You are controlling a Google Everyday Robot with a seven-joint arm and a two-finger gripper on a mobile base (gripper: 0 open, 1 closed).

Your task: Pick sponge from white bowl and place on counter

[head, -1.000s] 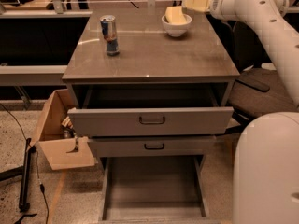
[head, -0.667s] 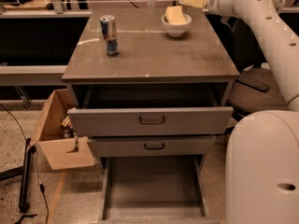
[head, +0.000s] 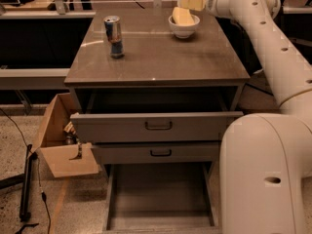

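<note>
A pale yellow sponge [head: 181,15] lies in a small white bowl [head: 184,30] at the far right of the grey-brown counter [head: 161,57]. My cream-coloured gripper [head: 186,2] hangs just above and behind the bowl, at the end of the white arm [head: 263,28] that reaches in from the right. It does not touch the sponge.
A blue and silver can [head: 114,36] stands upright at the far left of the counter. Below, the top drawer [head: 156,126] and the bottom drawer [head: 158,199] are pulled out. An open cardboard box [head: 63,140] sits on the floor at the left. My white arm [head: 265,174] fills the lower right.
My gripper has moved left, from beside the bowl's right to just above and behind it. The sponge, bowl and can have not moved.
</note>
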